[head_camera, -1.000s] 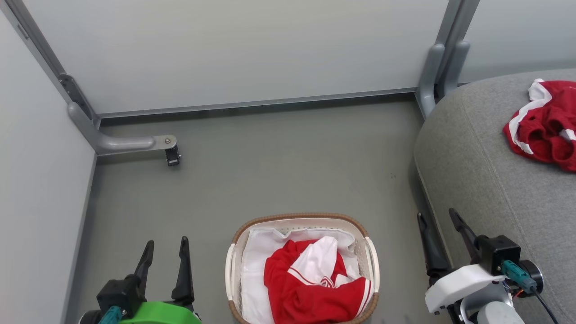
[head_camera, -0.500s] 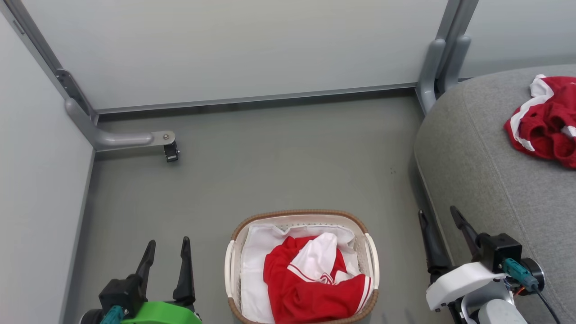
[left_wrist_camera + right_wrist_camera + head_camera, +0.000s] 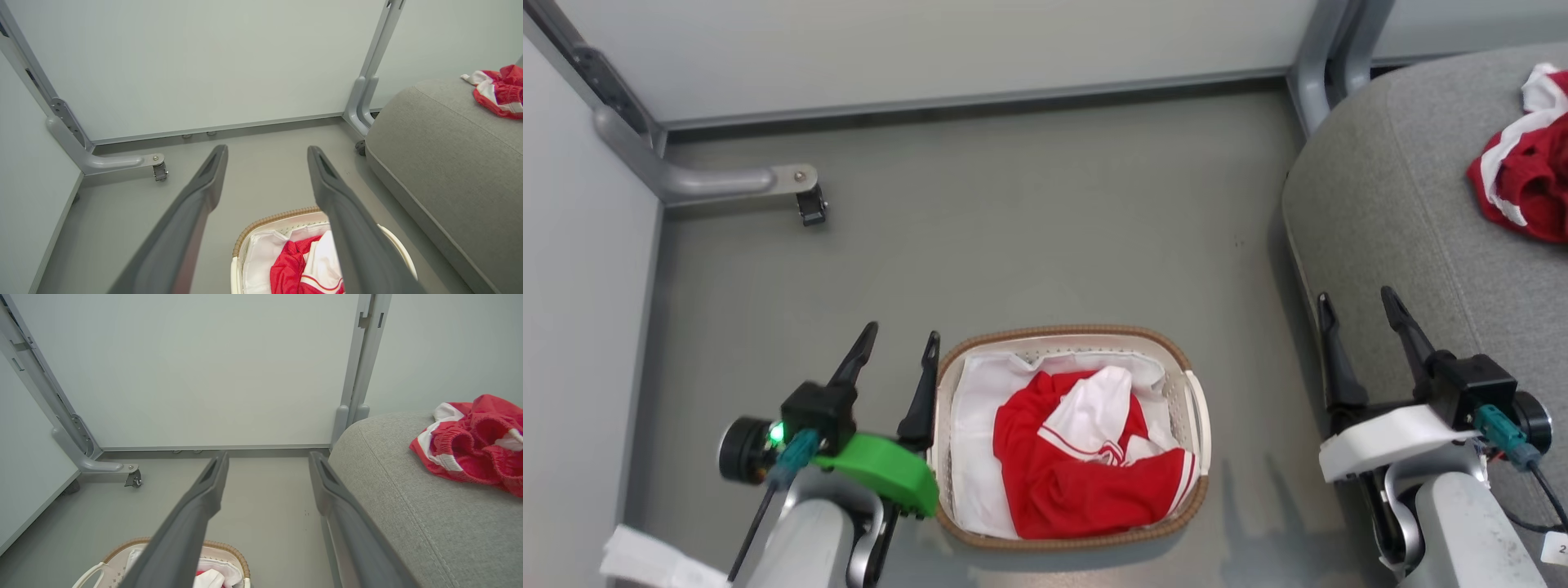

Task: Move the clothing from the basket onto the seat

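Red clothing [image 3: 1086, 482] is lying bunched in the basket [image 3: 1062, 333], likely soft and light; a raised fold suits pinching. Left gripper [image 3: 903, 331] and right gripper [image 3: 1355, 296] are gaping wide, empty.

A plain grey floor [image 3: 1029, 220] spreads out, bounded by pale partition panels [image 3: 931, 41] at the back and on the left. A grey metal post [image 3: 623, 145] comes down the corner where the panels meet. Its foot [image 3: 719, 181] bends out across the floor and ends in a small black caster [image 3: 811, 206]. A second grey post [image 3: 1312, 65] stands at the back right. A few tiny dark specks [image 3: 1239, 242] mark the floor on the right.
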